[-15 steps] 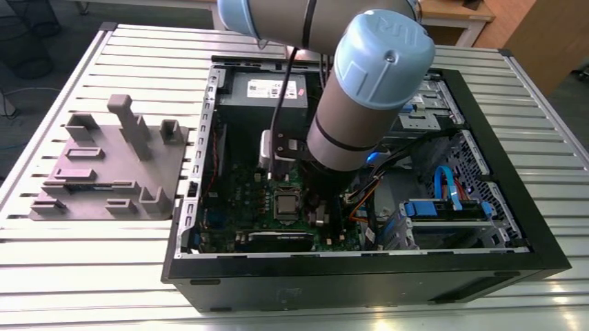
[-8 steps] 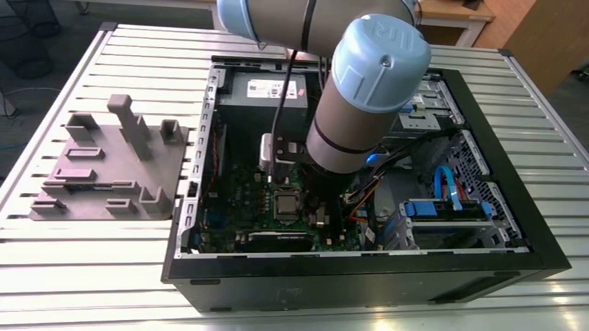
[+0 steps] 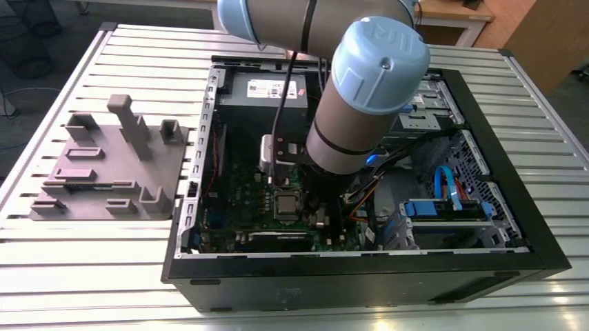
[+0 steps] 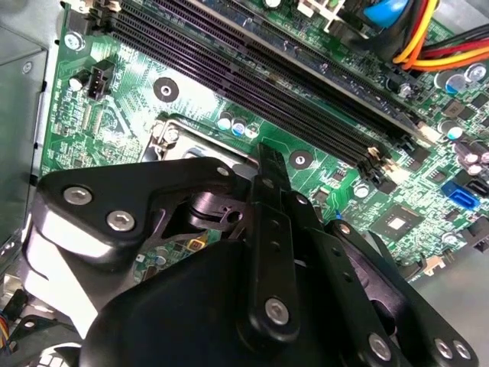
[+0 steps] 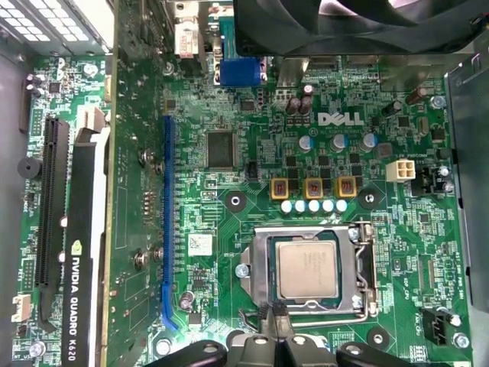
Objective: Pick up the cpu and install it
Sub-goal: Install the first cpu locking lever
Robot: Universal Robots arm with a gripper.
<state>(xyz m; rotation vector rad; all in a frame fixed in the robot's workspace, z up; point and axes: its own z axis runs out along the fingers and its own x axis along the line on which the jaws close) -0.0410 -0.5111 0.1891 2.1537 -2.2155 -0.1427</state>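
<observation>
The small, flat, square cpu with its shiny silver metal top [image 5: 308, 269] sits flat inside the square metal-framed socket [image 5: 256, 243] on the green motherboard [image 5: 229, 115], as the first wrist view shows; in the exterior view the same chip [image 3: 287, 203] lies within the open black computer case [image 3: 515, 227], just below the arm. The black end effector [image 5: 275, 325] hangs just beside one edge of the socket frame, its tips close together with nothing between them and apart from the chip; in the second wrist view its black linkages [image 4: 263, 252] taper to a narrow point over a corner of the socket frame [image 4: 172, 134]. Long dark memory slots [image 4: 267, 69] run across the board near that frame. A blue expansion slot [image 5: 166, 222] and a dark graphics card [image 5: 72, 252] lie well apart from the socket, on its other side. At the exterior view's left, a grey plastic fixture with upright blocks [image 3: 110, 165] rests on the ribbed metal surface [image 3: 92, 269], beside the case
</observation>
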